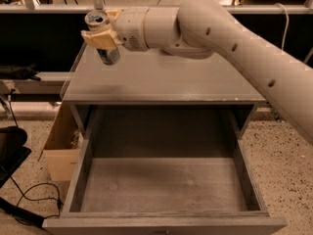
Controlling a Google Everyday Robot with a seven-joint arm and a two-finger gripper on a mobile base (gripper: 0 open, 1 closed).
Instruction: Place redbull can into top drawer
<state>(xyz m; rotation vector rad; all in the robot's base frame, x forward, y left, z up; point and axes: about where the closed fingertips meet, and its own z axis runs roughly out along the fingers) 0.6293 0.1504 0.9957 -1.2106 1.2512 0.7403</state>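
Note:
The redbull can [108,56], slim and silver with blue patches and a pull-tab top, is held tilted in the air above the left part of the grey tabletop [166,80]. My gripper [101,37] is shut on the can around its middle, at the upper left of the view, with the white arm reaching in from the right. The top drawer [161,185] is pulled wide open below the tabletop, nearer to the camera; its flat bottom is bare.
A cardboard box [61,146] stands on the floor left of the drawer. Black cables [29,199] and a dark object lie on the floor at lower left. Dark shelving and metal rails run behind the tabletop.

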